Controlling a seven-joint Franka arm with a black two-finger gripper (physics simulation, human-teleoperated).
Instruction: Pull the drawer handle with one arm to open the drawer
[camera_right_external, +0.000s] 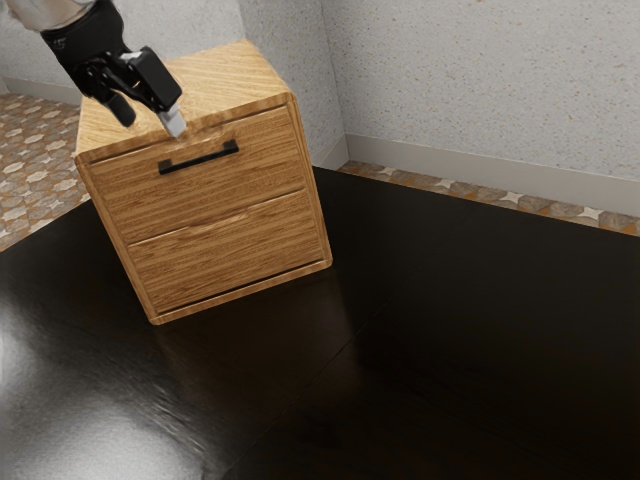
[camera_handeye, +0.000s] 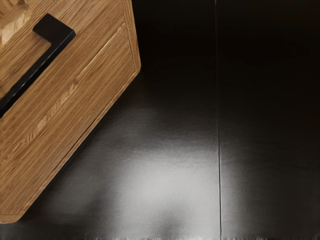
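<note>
**Gripper above handle, drawer shut**

Gripper (camera_right_external: 152, 123) hangs over the cabinet's (camera_right_external: 225, 250) top front edge, fingers apart, nothing between them. It sits just above the handle (camera_right_external: 198, 157), toward the handle's end on the exterior view's left, not touching it. The handle is a black bar, mounted horizontally on the top drawer (camera_right_external: 255, 175). Top drawer front is flush with the lower drawer (camera_right_external: 230, 245). The cabinet stands on a glossy dark surface (camera_right_external: 450, 350). Wrist view: handle (camera_handeye: 35, 60) below the hand, running diagonally across the wood front.
</note>
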